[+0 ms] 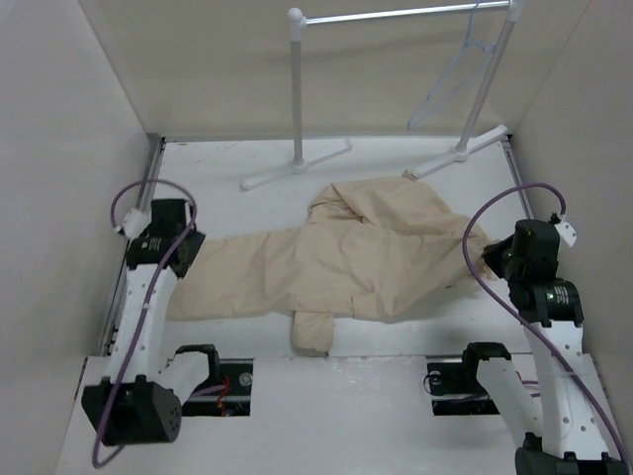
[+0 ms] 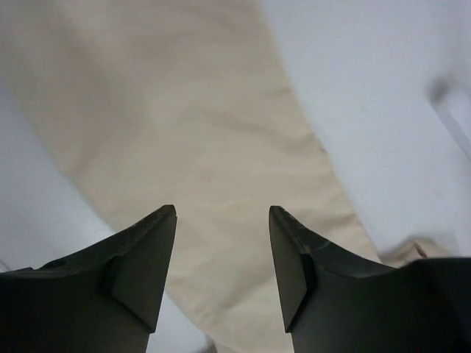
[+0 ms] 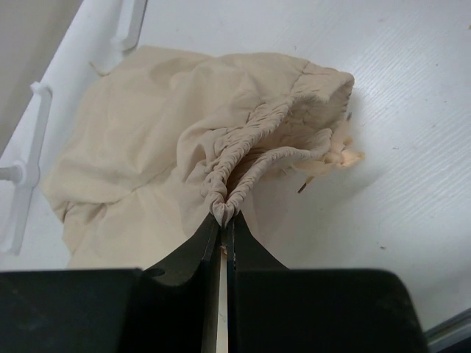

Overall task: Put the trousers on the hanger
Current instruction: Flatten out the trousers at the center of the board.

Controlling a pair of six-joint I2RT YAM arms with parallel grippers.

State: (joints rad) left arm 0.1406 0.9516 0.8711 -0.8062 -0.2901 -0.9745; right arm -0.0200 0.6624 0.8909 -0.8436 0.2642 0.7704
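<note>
Trousers stretch left-right, legs leftward; right gripper pinches waistband, left gripper gapes over a leg.

Plain beige walls surround the white table.

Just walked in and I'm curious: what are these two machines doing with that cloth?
Two robot arms are working on hanging up a pair of beige trousers, which lie crumpled on the white table. The right end effector is shut on a gathered edge of the fabric. The left end effector hangs open over one leg, holding nothing. The hanger hangs bare on the rack at the back.
</note>
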